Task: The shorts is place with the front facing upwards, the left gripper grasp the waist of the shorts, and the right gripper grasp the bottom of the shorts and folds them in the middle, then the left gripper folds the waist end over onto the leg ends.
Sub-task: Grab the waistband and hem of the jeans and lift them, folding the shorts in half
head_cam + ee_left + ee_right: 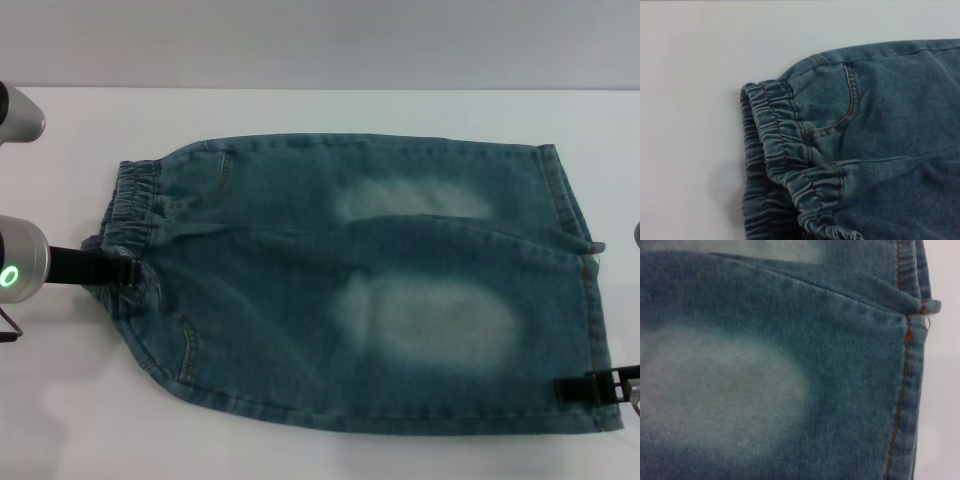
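A white table [330, 110] holds denim shorts [360, 290] lying flat, front up, waist toward the robot's left, leg hems toward its right. The left gripper [118, 271] sits at the elastic waistband [775, 145], toward its near end. The right gripper [590, 388] sits at the near leg hem [907, 390]. Whether either claw is clamped cannot be told.
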### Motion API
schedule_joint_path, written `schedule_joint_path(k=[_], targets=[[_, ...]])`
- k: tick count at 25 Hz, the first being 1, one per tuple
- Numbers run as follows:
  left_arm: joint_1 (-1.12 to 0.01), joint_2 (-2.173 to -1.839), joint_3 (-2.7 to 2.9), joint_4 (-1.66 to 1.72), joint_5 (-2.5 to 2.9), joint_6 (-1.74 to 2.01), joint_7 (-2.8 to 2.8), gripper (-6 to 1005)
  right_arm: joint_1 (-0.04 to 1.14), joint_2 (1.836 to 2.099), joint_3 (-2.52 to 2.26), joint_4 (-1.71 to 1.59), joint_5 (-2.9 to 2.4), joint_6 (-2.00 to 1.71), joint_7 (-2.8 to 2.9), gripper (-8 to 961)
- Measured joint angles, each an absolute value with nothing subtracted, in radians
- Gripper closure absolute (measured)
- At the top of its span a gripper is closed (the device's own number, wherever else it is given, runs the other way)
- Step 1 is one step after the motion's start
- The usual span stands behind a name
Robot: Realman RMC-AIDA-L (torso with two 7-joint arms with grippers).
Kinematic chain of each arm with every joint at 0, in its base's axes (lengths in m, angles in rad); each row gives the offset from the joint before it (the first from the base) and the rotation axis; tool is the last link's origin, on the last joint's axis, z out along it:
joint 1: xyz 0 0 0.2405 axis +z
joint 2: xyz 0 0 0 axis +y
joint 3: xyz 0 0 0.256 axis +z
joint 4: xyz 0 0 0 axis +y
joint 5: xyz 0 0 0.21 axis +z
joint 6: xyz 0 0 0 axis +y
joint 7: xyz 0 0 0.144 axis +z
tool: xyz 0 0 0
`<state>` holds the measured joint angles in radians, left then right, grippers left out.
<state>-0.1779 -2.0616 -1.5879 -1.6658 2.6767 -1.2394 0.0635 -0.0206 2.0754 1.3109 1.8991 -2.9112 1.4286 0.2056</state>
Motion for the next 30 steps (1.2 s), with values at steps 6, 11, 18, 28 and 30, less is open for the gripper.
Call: schedule_joint_path(k=[6,11,18,28,30], targets=[[-0.179,-2.062,-1.587,-1.666,2.677,-1.238,0.063,905,-0.024,2.075,1.311,1.885,-2.911,1.429,0.206,170],[-0.184,-2.062,-1.581,-1.665,2.677,-1.236,0.06,905,-0.019,2.075,1.309,1.873,-2.911,1.428,0.206,176],[-0.191,-2.062,-1.58,-1.657,2.677,-1.233,0.06,906,-0.015,2.075,1.298,1.87,-2.911,1.422,0.206,183],[-0.198,-2.062,-1.577,-1.655,2.677,-1.232,0.059,905,0.009,2.075,1.292,1.835,-2.906,1.441,0.2,194],[-0.198,-2.062,-1.577,-1.655,2.676,-1.232,0.058,905,0.026,2.071,1.298,1.818,-2.886,1.451,0.188,196]])
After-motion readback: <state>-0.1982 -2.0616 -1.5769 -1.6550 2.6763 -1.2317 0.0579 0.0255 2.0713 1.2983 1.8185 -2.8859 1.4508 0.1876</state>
